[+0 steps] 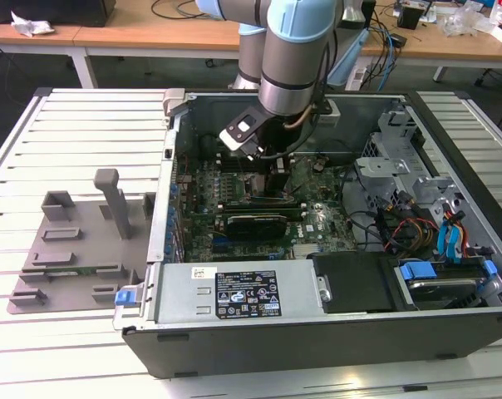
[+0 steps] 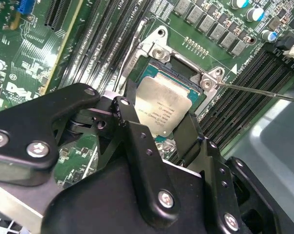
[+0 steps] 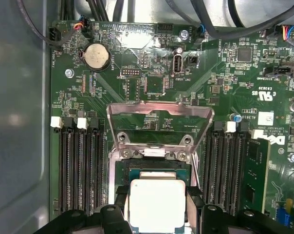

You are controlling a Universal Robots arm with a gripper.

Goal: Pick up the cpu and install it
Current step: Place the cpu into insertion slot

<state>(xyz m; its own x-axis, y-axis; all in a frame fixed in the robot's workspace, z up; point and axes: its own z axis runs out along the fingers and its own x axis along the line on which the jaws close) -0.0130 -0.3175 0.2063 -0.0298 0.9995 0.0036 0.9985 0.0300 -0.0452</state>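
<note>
Misalignment worries me: my claw (image 3: 157,201) is clamped on the cpu (image 2: 164,105), holding it right over the open socket (image 3: 137,168) near the motherboard (image 3: 152,63) middle. Lowered skewed or off-centre, a corner could crush socket pins.

An open computer case (image 1: 317,342) lies on its side on a slatted metal table (image 1: 85,125), its green circuit board (image 1: 317,224) facing up. Along the case's near edge sits a grey box with a white label (image 1: 234,295), and toward the exterior view's right a drive bay with blue tabs (image 1: 421,270) below a tangle of orange and blue cables (image 1: 409,229). A grey plastic plate (image 1: 68,249) with an upright post (image 1: 110,195) lies just beside the case, on the exterior view's left. Wooden desks (image 1: 135,25) stand behind. In the first wrist view a round coin battery (image 3: 96,56), black memory slots (image 3: 79,170) and a raised hinged metal frame (image 3: 159,122) show on the board
</note>
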